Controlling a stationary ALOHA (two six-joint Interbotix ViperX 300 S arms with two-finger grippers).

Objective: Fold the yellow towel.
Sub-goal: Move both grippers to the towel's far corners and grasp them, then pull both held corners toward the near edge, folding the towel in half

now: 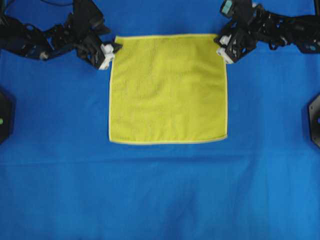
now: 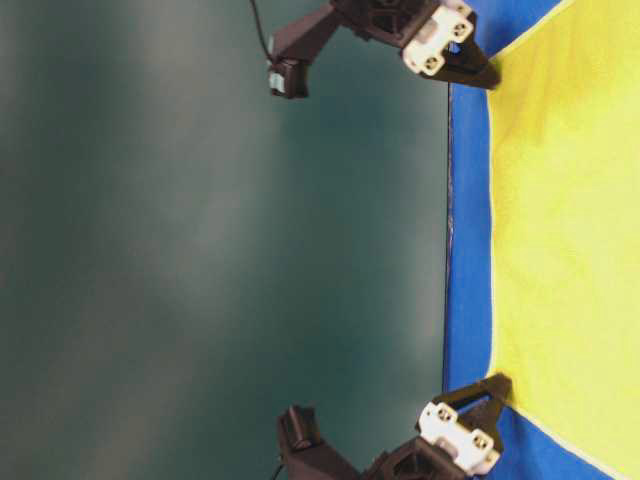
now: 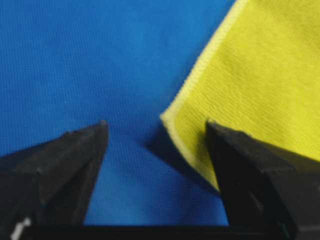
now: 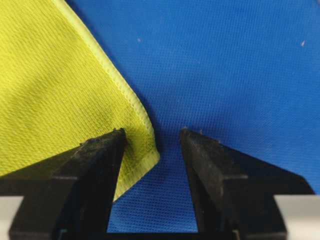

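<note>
**Jaws straddling both far corners**

The yellow towel (image 1: 168,89) lies flat on the blue cloth (image 1: 160,195). My left gripper (image 3: 156,131) and right gripper (image 4: 152,134) gape apart, one corner between each pair, seemingly not yet pinched.

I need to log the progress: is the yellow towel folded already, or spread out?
Spread out. The yellow towel lies flat as one single square layer on the blue cloth, all four hemmed edges visible and no crease or doubled part.

A robotics lab bench: blue cloth-covered table (image 1: 160,200), 2 black robot arms (image 1: 55,35), plain teal backdrop (image 2: 200,250).
</note>
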